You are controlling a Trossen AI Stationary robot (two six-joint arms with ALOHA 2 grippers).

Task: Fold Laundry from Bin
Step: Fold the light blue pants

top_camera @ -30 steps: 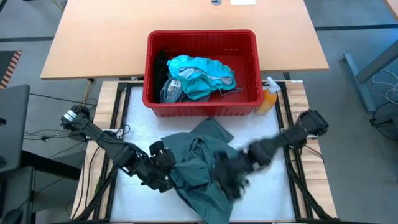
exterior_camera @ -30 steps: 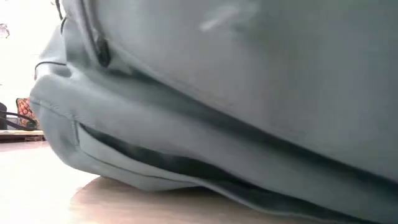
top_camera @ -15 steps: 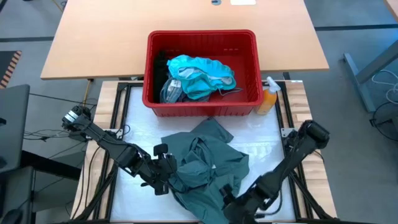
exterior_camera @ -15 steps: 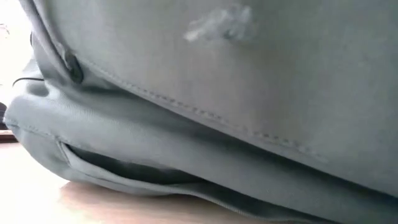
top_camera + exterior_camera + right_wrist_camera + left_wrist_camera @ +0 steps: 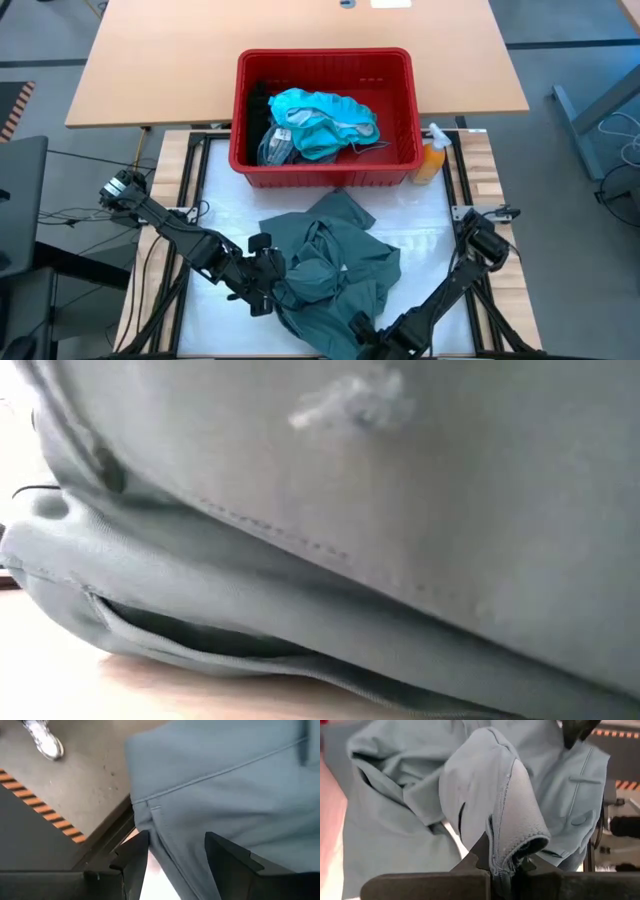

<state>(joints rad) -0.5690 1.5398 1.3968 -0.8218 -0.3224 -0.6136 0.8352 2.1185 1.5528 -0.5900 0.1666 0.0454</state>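
A dull grey-green garment [image 5: 335, 265] lies crumpled on the white table top, its near part reaching the table's near edge; it fills the low view [image 5: 350, 510]. My left gripper [image 5: 268, 290] is shut on its left side. My right gripper [image 5: 362, 335] is open at the garment's near edge, a finger on either side of a stitched hem [image 5: 165, 820]; I cannot tell whether they touch it. The red bin [image 5: 325, 160] stands beyond the garment with teal laundry [image 5: 325, 120] and a dark piece inside. My left gripper pinches a bunched fold of the garment [image 5: 507, 855] between its two fingers, several layers together at a seamed edge. The fingers come from the table's left, slanting down. The fold humps up beyond the fingers, and the garment's remainder lies slack on the table.
An orange spray bottle [image 5: 430, 160] stands right of the bin. A wooden table [image 5: 160, 70] lies behind it. Dark frame rails [image 5: 462, 190] run along the table's sides. A shoe [image 5: 45, 742] shows on the floor past the near edge.
My right gripper has swung from above the garment's middle toward the table's near edge and down, rolling as it went, and now stands at the garment's near hem. My left gripper has rolled slightly in place, still shut on its fold.
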